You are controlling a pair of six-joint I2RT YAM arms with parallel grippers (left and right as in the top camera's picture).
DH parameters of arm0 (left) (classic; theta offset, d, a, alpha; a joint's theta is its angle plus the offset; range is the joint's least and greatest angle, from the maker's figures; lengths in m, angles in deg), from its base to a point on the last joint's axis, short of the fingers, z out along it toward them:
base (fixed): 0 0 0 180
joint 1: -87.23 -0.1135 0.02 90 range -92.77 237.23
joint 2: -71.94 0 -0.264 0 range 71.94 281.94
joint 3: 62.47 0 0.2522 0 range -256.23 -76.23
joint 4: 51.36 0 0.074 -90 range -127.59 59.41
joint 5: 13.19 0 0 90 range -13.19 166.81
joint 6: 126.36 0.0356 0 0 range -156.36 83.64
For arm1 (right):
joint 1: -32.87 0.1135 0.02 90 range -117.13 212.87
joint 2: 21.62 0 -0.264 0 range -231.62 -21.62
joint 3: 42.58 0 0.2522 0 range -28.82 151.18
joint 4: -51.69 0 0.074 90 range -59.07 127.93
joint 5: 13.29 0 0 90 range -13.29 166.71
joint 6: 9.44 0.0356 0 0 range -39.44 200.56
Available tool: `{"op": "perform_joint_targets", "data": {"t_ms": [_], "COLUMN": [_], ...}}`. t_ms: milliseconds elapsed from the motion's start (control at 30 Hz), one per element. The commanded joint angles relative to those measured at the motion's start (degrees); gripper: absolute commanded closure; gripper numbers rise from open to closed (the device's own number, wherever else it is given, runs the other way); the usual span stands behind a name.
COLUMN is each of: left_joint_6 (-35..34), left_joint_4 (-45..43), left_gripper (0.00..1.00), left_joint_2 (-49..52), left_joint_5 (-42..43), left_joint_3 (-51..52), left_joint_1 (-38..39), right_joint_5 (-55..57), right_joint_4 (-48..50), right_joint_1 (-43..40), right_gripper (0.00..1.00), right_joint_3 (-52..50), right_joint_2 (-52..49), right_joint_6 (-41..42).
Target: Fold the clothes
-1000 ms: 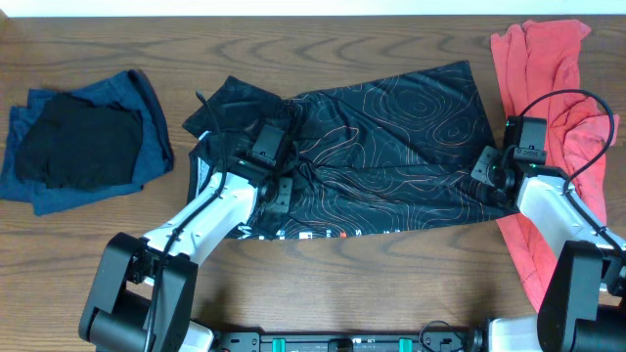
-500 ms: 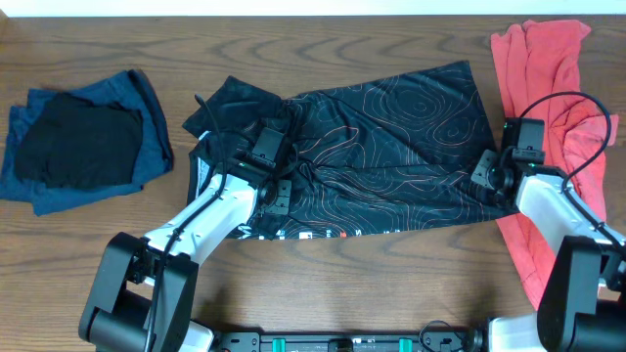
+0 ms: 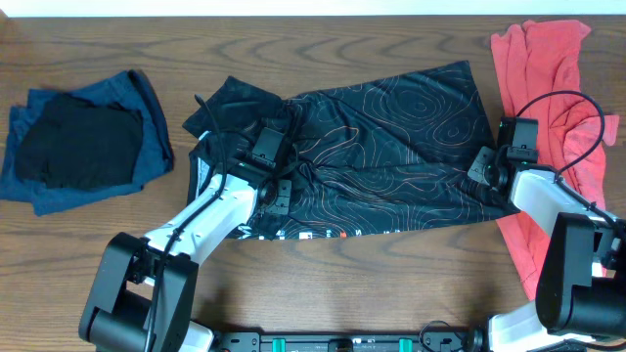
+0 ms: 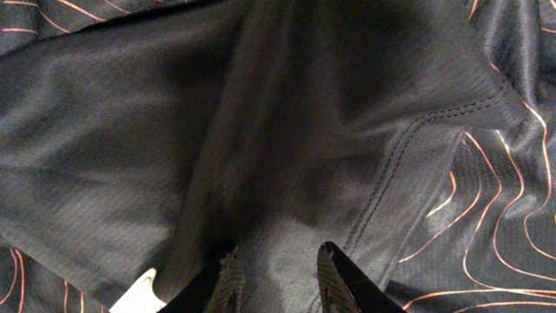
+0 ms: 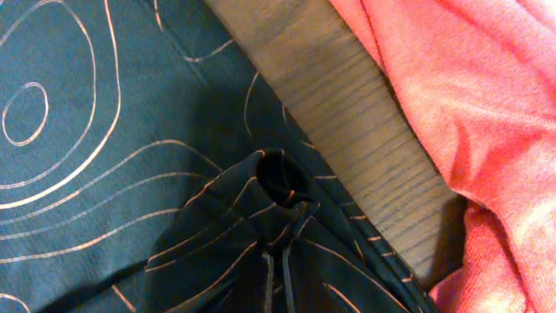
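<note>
The clothes are a black jersey (image 3: 391, 137) with thin orange contour lines, spread across the middle of the table, and a coral-red garment (image 3: 548, 68) lying at the right. My left gripper (image 3: 277, 188) is down on the jersey's rumpled left part. In the left wrist view its fingers (image 4: 231, 280) stand a little apart with black cloth (image 4: 287, 174) below them. My right gripper (image 3: 486, 168) is at the jersey's right edge. In the right wrist view it (image 5: 280, 261) is shut on a bunched fold of the jersey (image 5: 278, 187).
A folded blue piece (image 3: 147, 108) with a plain black piece (image 3: 78, 142) on top lies at the far left. A strip of bare wooden table (image 5: 347, 113) separates the jersey's right edge from the coral-red garment (image 5: 469, 96). The right arm's cable (image 3: 577, 127) loops over that garment.
My right gripper has closed on the jersey's right edge and shifted slightly down. The left arm and the cloth around it have not moved.
</note>
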Motion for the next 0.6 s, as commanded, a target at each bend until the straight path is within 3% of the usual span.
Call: {"op": "perform_joint_targets", "data": {"t_ms": [0, 267, 300, 367, 567], "left_joint_6": [-0.8, -1.2, -1.2, -1.2, -1.2], "left_joint_4": [0.1, -1.3, -1.4, -1.6, -1.6], "left_gripper": [0.69, 0.69, 0.69, 0.69, 0.69], "left_joint_2": [-0.9, -0.9, -0.9, -0.9, -0.9], "left_joint_5": [-0.3, -0.3, -0.3, -0.3, -0.3], "left_joint_3": [0.5, 0.5, 0.5, 0.5, 0.5], "left_joint_1": [-0.2, -0.2, -0.2, -0.2, -0.2], "right_joint_5": [0.6, -0.5, -0.6, -1.9, -2.4], "right_joint_4": [1.0, 9.2, 10.4, 12.5, 12.3], "right_joint_1": [0.3, 0.3, 0.3, 0.3, 0.3], "right_gripper": [0.99, 0.99, 0.98, 0.83, 0.81], "right_joint_3": [-0.3, -0.3, -0.3, -0.3, -0.3], "right_joint_2": [-0.2, -0.1, -0.1, -0.1, -0.1], "right_joint_6": [1.8, 2.0, 2.0, 2.0, 1.9]}}
